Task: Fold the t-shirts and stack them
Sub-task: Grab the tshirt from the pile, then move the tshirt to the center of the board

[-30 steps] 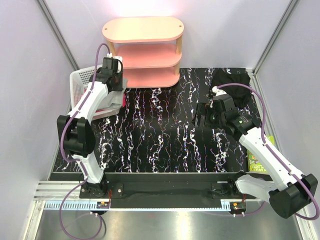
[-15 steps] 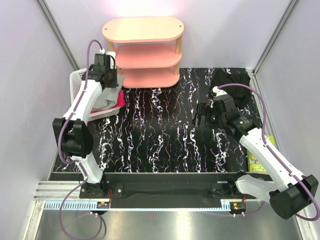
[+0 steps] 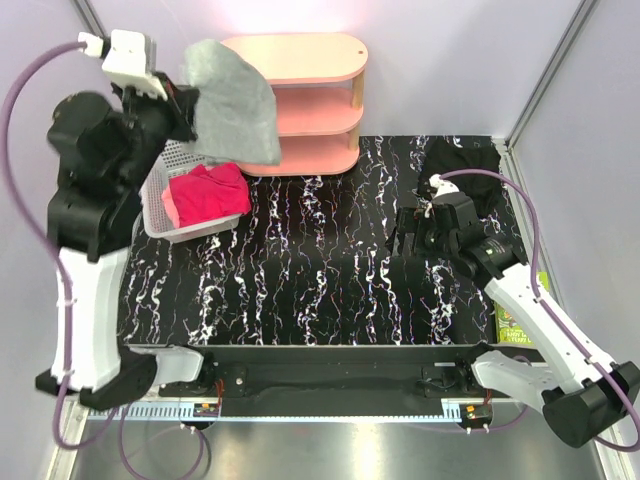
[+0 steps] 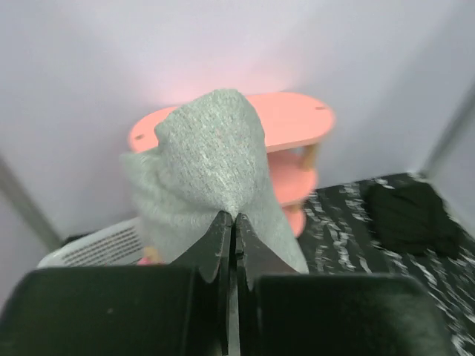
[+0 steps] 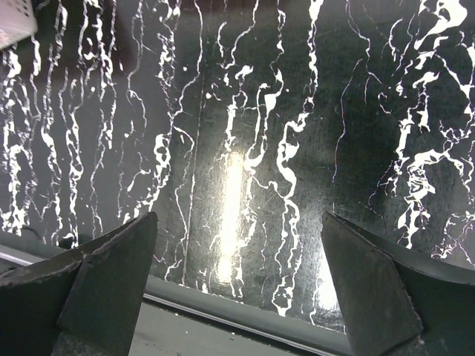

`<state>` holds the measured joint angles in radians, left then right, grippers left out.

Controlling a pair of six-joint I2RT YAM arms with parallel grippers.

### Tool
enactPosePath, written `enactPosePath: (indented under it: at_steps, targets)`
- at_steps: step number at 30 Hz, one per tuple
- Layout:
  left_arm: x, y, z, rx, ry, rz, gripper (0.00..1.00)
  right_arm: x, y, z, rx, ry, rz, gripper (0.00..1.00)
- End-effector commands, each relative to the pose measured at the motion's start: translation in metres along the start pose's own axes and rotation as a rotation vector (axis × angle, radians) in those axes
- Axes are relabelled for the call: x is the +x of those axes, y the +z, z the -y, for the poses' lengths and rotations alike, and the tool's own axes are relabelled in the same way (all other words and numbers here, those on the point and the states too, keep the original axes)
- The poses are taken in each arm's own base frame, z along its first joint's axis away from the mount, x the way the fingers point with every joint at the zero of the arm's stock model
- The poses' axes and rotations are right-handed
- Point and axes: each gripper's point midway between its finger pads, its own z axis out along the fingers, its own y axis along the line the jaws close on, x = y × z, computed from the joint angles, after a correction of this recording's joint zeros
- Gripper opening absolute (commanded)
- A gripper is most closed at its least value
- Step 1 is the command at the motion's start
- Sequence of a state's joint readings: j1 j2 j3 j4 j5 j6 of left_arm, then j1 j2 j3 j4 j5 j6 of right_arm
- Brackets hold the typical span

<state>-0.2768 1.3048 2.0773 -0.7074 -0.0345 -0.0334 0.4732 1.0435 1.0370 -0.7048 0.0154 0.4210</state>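
Left gripper [image 4: 231, 222] pressed together, pinching grey shirt [image 3: 235, 100] by a fold, high at upper left above basket [image 3: 158, 200]; cloth hangs bunched. Best carry it to centre frame over bare desk [image 3: 320, 270], lower slowly, spread flat. Right gripper [image 5: 237, 222] spread, empty, mid-right.

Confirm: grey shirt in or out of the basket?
Out. The grey shirt hangs bunched from the shut left pincer, clear of the white basket.
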Motion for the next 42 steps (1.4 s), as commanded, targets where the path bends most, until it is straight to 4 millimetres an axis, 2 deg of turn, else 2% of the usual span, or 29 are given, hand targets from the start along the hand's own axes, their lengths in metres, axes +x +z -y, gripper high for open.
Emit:
enactPosePath:
  at_steps: [1,2,3,4,5,6,8,9,11,12,15,21,23,24,26,27,28,30,32,33,34,35,36,39,40,42]
  targets:
    - [0.059,0.001,0.066,0.293,0.016,-0.175,0.00,-0.012,-0.014,-0.003,-0.002,0.007,0.063,1.00]
    - [0.072,-0.001,0.073,0.335,0.036,-0.211,0.00,-0.012,-0.015,-0.001,0.010,0.009,0.066,1.00]
    - [0.099,-0.001,0.083,0.375,0.035,-0.277,0.00,-0.014,-0.016,0.000,0.017,0.008,0.071,1.00]
    - [0.112,-0.009,0.102,0.452,0.042,-0.308,0.00,-0.016,-0.019,0.001,0.023,0.010,0.083,1.00]
    - [0.127,-0.011,0.112,0.482,0.045,-0.345,0.00,-0.019,-0.021,0.005,0.045,0.014,0.097,1.00]
    - [0.158,-0.015,0.125,0.525,0.049,-0.421,0.00,-0.023,-0.024,0.006,0.055,0.017,0.114,1.00]
    - [0.185,-0.021,0.137,0.575,0.023,-0.493,0.00,-0.031,-0.032,0.013,0.091,0.029,0.162,1.00]
    - [0.213,-0.027,0.145,0.597,0.020,-0.564,0.00,-0.034,-0.036,0.014,0.098,0.031,0.179,1.00]
    - [0.239,-0.034,0.156,0.634,0.033,-0.620,0.00,-0.039,-0.044,0.018,0.117,0.041,0.211,1.00]
    - [0.259,-0.040,0.161,0.646,0.045,-0.668,0.00,-0.040,-0.047,0.019,0.121,0.044,0.219,1.00]
    - [0.279,-0.052,0.184,0.710,0.064,-0.709,0.00,-0.039,-0.049,0.022,0.135,0.057,0.228,1.00]
    - [0.305,-0.055,0.200,0.748,0.085,-0.781,0.01,-0.036,-0.049,0.027,0.149,0.060,0.227,1.00]
    - [0.327,-0.055,0.196,0.724,0.100,-0.833,0.05,-0.030,-0.043,0.025,0.140,0.054,0.194,1.00]
    - [0.334,-0.053,0.192,0.701,0.109,-0.847,0.03,-0.026,-0.038,0.024,0.136,0.051,0.175,1.00]
    - [0.355,-0.044,0.176,0.614,0.142,-0.885,0.00,-0.017,-0.030,0.020,0.110,0.048,0.127,0.99]
    - [0.362,-0.037,0.163,0.572,0.131,-0.899,0.00,-0.010,-0.025,0.019,0.102,0.047,0.104,1.00]
    - [0.372,-0.033,0.159,0.558,0.123,-0.924,0.01,-0.004,-0.021,0.016,0.081,0.046,0.078,1.00]
    - [0.395,-0.027,0.144,0.508,0.130,-0.974,0.14,0.005,-0.016,0.015,0.063,0.031,0.046,1.00]
    - [0.408,-0.015,0.131,0.450,0.154,-0.981,0.38,0.014,-0.013,0.006,0.013,0.012,0.003,1.00]
    - [0.416,-0.007,0.119,0.413,0.147,-0.994,0.67,0.020,-0.011,0.001,-0.012,-0.009,-0.022,1.00]
    - [0.418,0.001,0.113,0.392,0.138,-0.987,0.81,0.029,-0.010,-0.007,-0.050,-0.020,-0.063,1.00]
    - [0.413,0.010,0.108,0.381,0.122,-0.972,0.89,0.035,-0.010,-0.012,-0.072,-0.035,-0.080,1.00]
    - [0.414,0.021,0.094,0.348,0.095,-0.976,0.98,0.049,-0.010,-0.025,-0.112,-0.075,-0.118,1.00]
    - [0.397,0.031,0.087,0.347,0.058,-0.948,0.99,0.072,-0.009,-0.047,-0.167,-0.148,-0.174,1.00]
    - [0.393,0.028,0.088,0.362,0.060,-0.946,0.99,0.088,-0.008,-0.061,-0.193,-0.211,-0.206,1.00]
    - [0.381,0.020,0.091,0.385,0.047,-0.927,0.99,0.095,-0.007,-0.075,-0.208,-0.295,-0.215,1.00]
